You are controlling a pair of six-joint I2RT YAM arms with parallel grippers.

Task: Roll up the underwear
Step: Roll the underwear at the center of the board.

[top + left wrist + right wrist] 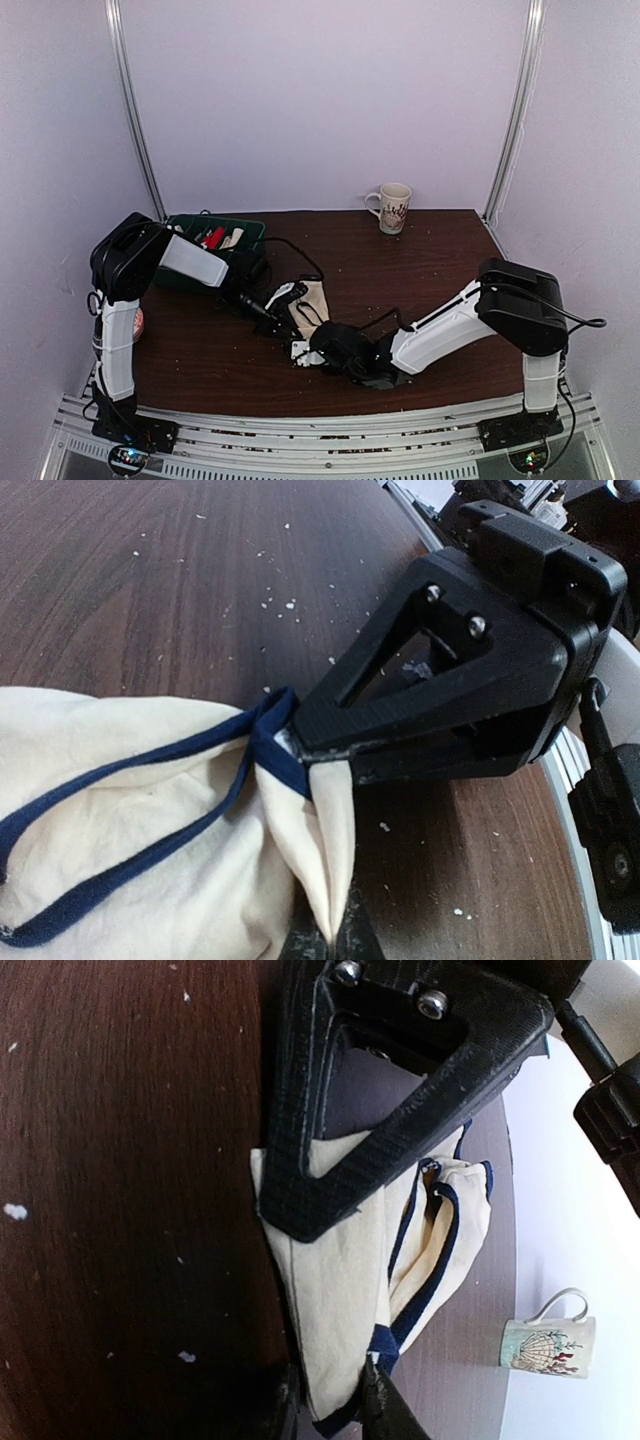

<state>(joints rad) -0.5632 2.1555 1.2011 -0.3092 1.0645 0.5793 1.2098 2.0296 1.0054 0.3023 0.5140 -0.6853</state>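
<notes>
Cream cotton with navy binding is bunched between two black claws near the front middle of the table. The right gripper (300,747) is still closing its fingers on a navy-bound edge of the underwear (120,810), the trim folding sharply between the tips. Just beside it, the left gripper (289,1220) is already closed on the cloth. In its own camera a fold of cream fabric narrows to a point and disappears between its dark fingertips (352,942). The two sets of tips are very close together, and whether they touch I cannot tell.

From the pinch the garment spreads away in loose folds and lies flat on the dark brown wooden table (130,590), with a loop of navy binding running across it. It is not rolled. Small white crumbs (290,605) speck the wood around it.

Further out, a green bin (252,232) holding assorted items sits at the back left, partly behind the left arm. A pale patterned mug (391,208) stands upright at the far edge, well apart from the cloth.
</notes>
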